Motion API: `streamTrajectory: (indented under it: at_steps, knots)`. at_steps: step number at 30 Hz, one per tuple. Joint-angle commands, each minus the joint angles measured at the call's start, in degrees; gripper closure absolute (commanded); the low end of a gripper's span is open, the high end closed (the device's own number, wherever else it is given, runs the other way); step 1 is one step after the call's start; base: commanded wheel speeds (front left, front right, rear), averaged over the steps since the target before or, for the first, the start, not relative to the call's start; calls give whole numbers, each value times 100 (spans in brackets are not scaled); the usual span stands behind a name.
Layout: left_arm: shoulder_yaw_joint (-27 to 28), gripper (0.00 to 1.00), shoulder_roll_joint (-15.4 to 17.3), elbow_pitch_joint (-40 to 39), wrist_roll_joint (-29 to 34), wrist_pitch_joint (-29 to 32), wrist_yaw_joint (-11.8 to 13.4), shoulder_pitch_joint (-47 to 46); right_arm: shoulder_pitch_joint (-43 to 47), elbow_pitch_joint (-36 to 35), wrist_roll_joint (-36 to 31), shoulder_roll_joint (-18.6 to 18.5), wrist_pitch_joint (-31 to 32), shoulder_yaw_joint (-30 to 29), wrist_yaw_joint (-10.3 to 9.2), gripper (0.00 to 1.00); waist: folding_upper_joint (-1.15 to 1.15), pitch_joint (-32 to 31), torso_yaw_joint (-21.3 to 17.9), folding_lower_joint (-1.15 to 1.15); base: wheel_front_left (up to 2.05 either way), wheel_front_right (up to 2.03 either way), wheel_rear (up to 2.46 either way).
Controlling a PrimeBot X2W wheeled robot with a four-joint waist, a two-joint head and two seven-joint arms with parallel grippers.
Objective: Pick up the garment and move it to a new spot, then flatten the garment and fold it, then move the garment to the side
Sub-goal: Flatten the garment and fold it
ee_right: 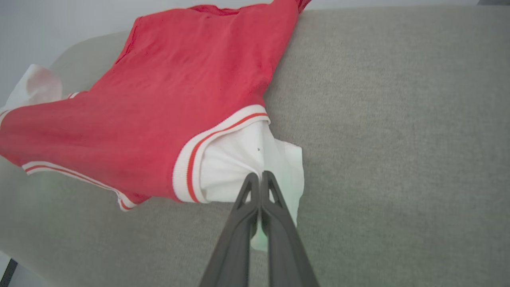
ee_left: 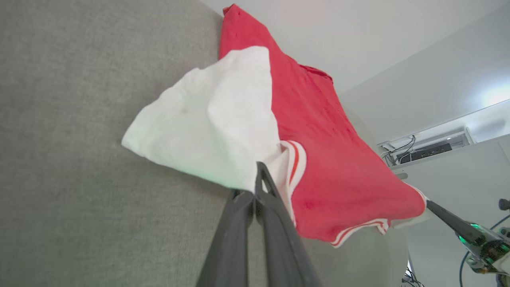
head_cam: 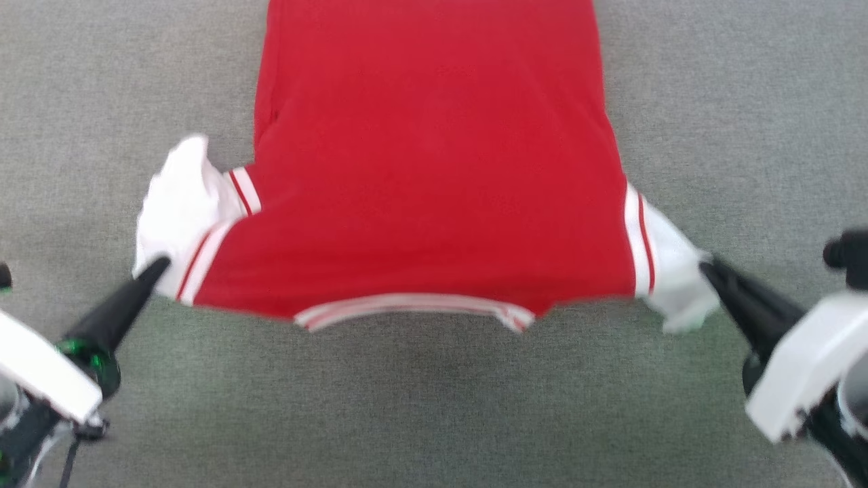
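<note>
Closest in, the left gripper [head_cam: 157, 266] has its two dark fingers pressed together on the edge of the left white sleeve [head_cam: 180, 196]. The right gripper [head_cam: 705, 266] is likewise clamped flat on the crumpled cuff of the right white sleeve [head_cam: 678, 271]. Between the two grippers the red jersey T-shirt [head_cam: 434, 169] is stretched taut. Its striped collar trim [head_cam: 407, 305] sags midway between them, raised off the grey fabric surface [head_cam: 434, 407] with a soft shadow below. Beyond the fingertips the plain red body slopes away and down to rest on the surface, and its hem passes out of the head view's top edge.

Each grip appears to be a thin pinch of loose sleeve cloth, not the seam. A hard outward pull could therefore slide a sleeve out of the fingers and drop that shoulder. If one arm leads the other, the body would likely skew. The far part, dragging on the rough weave, may bunch or fold under rather than lie flat.
</note>
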Motion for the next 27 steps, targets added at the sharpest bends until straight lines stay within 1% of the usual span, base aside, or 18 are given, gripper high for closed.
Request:
streamTrajectory:
  at_steps: [1, 5, 7, 10, 12, 14, 18, 21, 22, 24, 27]
  knots:
    - [-3, 100, 45, -60, 45, -21, 13, 139, 171, -132, 46, -8, 101, -37, -13, 100, 0, -3, 5, 0, 0, 0, 0]
    - [-21, 100, 240, -261, 125, -110, 13, 659, 797, -601, 198, 14, 419, -90, -12, 100, 0, 0, 20, 0, 0, 0, 0]
    - [-22, 100, 354, -343, 203, -193, 13, 897, 1084, -786, 259, 56, 512, -130, -13, 100, 0, 13, 27, 0, 0, 0, 0]
    - [-46, 100, 438, -492, 259, -321, 13, 1225, 1488, -1069, 304, 104, 604, -198, -12, 100, 0, 39, 44, 0, 0, 0, 0]
    - [-45, 100, 450, -544, 256, -423, 13, 1355, 1655, -1197, 313, 159, 551, -262, -12, 100, 0, 56, 54, 0, 0, 0, 0]
    - [-67, 100, 372, -562, 279, -497, 13, 1424, 1751, -1211, 287, 180, 505, -266, -12, 100, 0, 67, 53, 0, 0, 0, 0]
    - [-190, 100, 170, -466, 323, -458, 13, 1319, 1650, -886, 109, 74, 435, -171, -12, 100, 0, 87, 41, 0, 0, 0, 0]
    - [-281, 100, -18, -303, 323, -396, 13, 1173, 1498, -432, 31, 4, 403, 11, -10, 100, 0, 104, 34, 0, 0, 0, 0]
    - [-281, 100, -18, -303, 323, -396, 13, 1173, 1498, -432, 31, 4, 403, 11, -10, 100, 0, 104, 34, 0, 0, 0, 0]
    - [-346, 100, -124, -163, 344, -357, 13, 1097, 1398, -87, -54, -70, 360, 135, -10, 100, 0, 123, 37, 0, 0, 0, 0]
    - [-439, 100, -302, 19, 354, -310, 13, 985, 1258, 377, -139, -77, 256, 361, -9, 100, 0, 144, 54, 0, 0, 0, 0]
